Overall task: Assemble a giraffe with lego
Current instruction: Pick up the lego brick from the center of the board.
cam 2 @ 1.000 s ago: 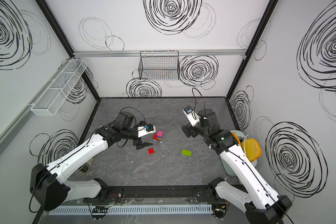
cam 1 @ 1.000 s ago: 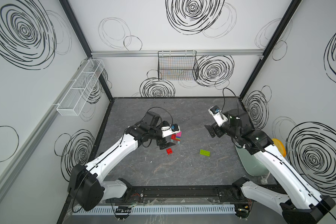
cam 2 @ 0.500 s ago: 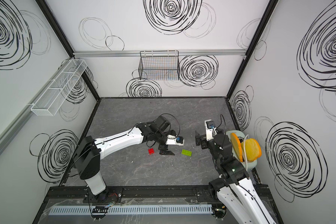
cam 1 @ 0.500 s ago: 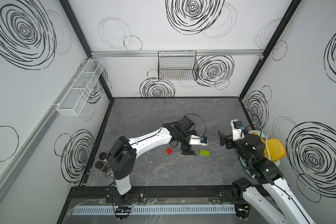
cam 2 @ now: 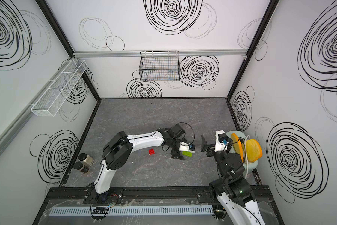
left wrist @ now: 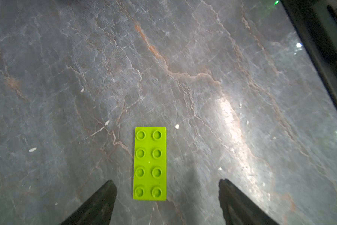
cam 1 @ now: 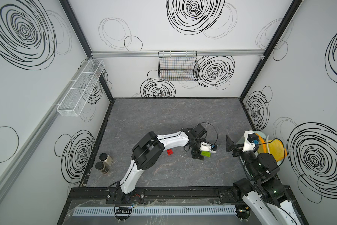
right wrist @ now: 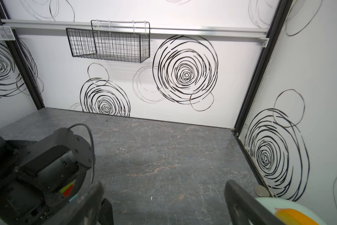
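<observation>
Lime eight-stud brick point(left wrist: 149, 163) flat, studs up; red brick point(cam 1: 170, 151) nearby, possibly tilted.

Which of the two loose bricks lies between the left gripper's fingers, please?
The lime green brick: the open left gripper straddles it; the red brick sits apart.

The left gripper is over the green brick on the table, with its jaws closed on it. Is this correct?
No. The left gripper is over the green brick on the table, but its jaws are open and apart from it; the left wrist view shows this.
</observation>
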